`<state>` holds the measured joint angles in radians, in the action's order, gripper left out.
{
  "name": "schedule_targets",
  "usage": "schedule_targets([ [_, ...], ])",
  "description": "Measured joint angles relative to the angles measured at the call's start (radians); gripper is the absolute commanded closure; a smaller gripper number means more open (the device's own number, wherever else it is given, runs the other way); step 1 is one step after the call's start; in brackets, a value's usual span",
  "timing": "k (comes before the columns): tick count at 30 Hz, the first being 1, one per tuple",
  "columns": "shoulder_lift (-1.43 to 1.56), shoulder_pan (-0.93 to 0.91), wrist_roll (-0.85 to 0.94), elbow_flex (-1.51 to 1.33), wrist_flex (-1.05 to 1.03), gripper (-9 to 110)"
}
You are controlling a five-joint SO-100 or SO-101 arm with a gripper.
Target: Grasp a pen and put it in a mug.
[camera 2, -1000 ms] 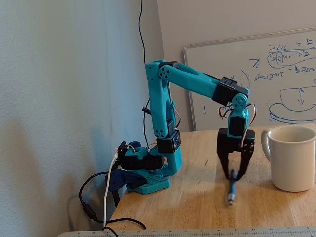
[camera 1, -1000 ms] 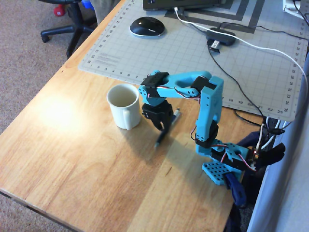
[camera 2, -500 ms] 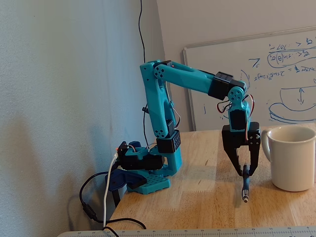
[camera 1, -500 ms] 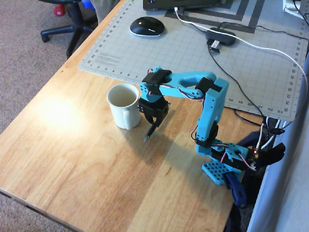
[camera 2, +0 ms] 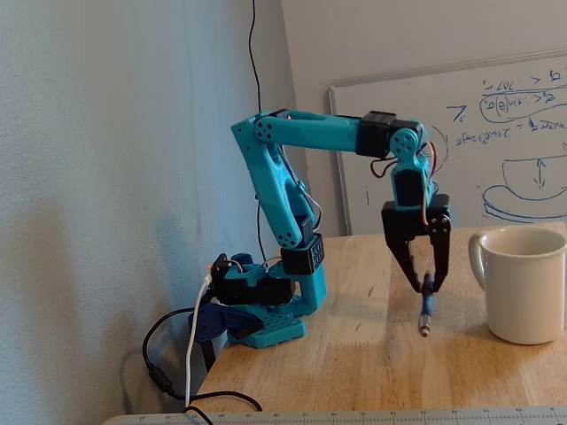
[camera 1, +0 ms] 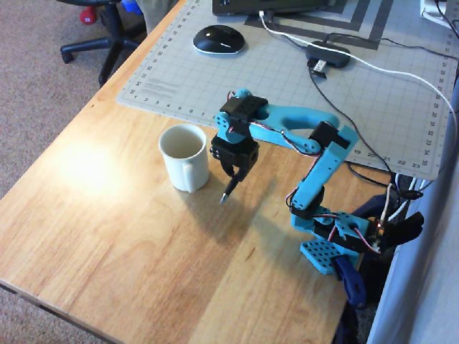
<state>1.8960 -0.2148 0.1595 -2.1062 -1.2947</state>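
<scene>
In the overhead view, going from left to right, the bare wooden surface [camera 1: 107,229] comes first, then the mug [camera 1: 184,157], standing upright with its mouth open and, as far as this view shows, empty. Just to its right hangs the end effector [camera 1: 234,174], pointing down, its two fingers closed on the upper end of the pen [camera 1: 229,190]. The pen hangs below the fingers with its tip lowest, close to upright but leaning a little. Further right are the blue arm's links and its base [camera 1: 337,244] at the edge of the surface, with a grey cutting mat [camera 1: 358,93] and a computer mouse [camera 1: 219,39] behind.

The fixed view has the order reversed: the base [camera 2: 266,305] is at the left, the end effector [camera 2: 423,282] in the middle, the mug [camera 2: 527,283] at the right. Here the pen [camera 2: 426,306] clearly hangs clear of the surface, its tip off the wood and lower than the mug's rim.

So the grasp looks done, and the placing is left. The mug lies sideways from the end effector, near but not touching, and its rim stands higher than the pen's tip. The pen's long axis already runs roughly top to bottom, which suits dropping it in. My reading is that the pen must rise above the rim before it travels across over the opening; moving straight across at this height would likely knock the tip against the mug's wall.
</scene>
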Motion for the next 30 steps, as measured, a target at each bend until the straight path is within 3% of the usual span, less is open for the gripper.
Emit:
schedule_targets([
  [6,0.178,0.000,0.000,0.006,-0.132,98],
  [16,0.342,0.000,-0.089,0.216,-0.051,98],
  [23,0.351,0.115,-0.466,0.253,0.153,98],
  [30,0.351,0.219,-1.019,0.253,0.390,98],
])
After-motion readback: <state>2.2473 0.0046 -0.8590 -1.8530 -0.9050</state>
